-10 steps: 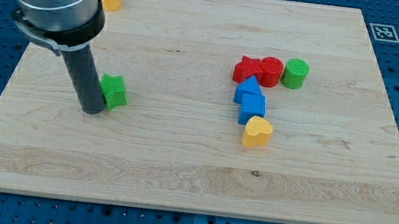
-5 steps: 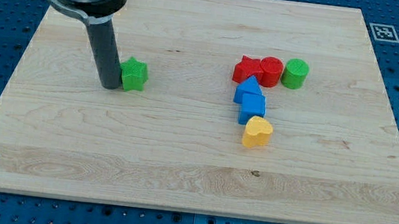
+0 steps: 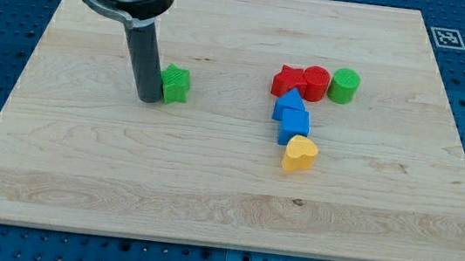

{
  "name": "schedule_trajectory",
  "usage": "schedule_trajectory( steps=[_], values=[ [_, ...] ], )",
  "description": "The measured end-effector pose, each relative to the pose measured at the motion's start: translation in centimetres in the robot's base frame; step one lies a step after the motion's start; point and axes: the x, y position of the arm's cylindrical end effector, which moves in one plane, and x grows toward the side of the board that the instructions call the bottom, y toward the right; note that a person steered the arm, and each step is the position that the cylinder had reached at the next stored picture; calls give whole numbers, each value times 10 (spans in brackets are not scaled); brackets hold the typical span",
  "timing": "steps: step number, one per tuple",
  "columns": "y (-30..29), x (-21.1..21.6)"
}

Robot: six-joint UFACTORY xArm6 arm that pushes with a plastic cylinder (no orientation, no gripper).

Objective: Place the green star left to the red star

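My tip [image 3: 148, 100] touches the small green star block [image 3: 175, 84] from the view's left on the pale wooden table [image 3: 208, 189]; the red star block [image 3: 287, 81] sits well right; no claw shows.

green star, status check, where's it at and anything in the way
My tip against the view's left side of the green star. Green star well short of the red star, on its left. Board between them bare, nothing in the way.
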Motion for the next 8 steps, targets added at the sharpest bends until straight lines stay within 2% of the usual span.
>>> schedule_trajectory(
  steps=[5,8],
  values=[
    [8,-18],
    [43,-8]
  ],
)
